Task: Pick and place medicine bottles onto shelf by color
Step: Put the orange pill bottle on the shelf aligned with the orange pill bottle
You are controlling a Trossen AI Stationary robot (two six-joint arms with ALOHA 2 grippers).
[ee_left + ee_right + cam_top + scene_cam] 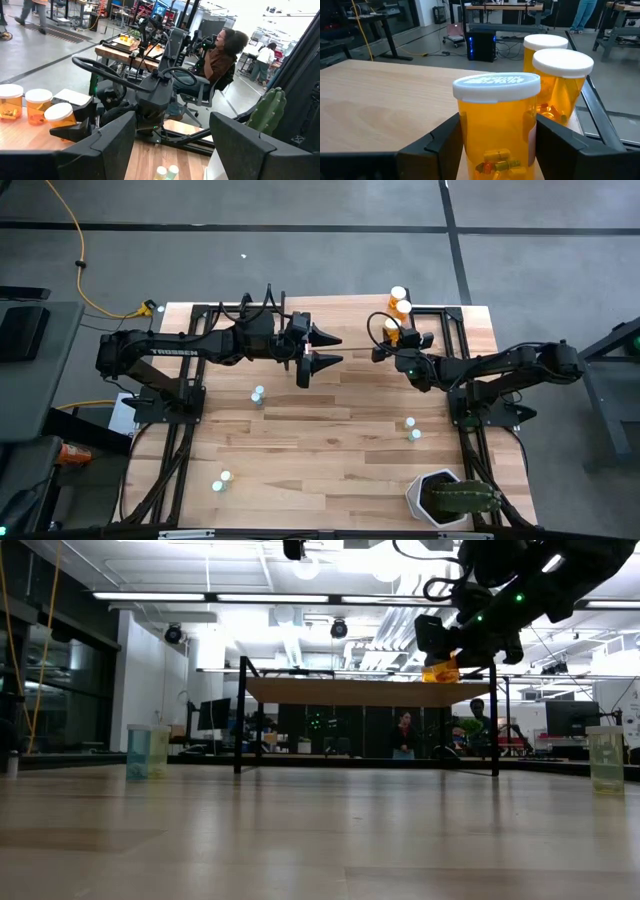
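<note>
Translucent orange plastic bottle (497, 132) (matt white cap), smooth light-wood shelf (385, 95).

One camera looks straight down on the desk (330, 430), one sits level at desk height facing the room, and both close wrist cameras share the shelf (385, 95) with them.

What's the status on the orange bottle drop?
Right gripper opening around third orange bottle, over shelf beside two orange bottles. Left gripper open, idle above table. Nothing blocking.
</note>
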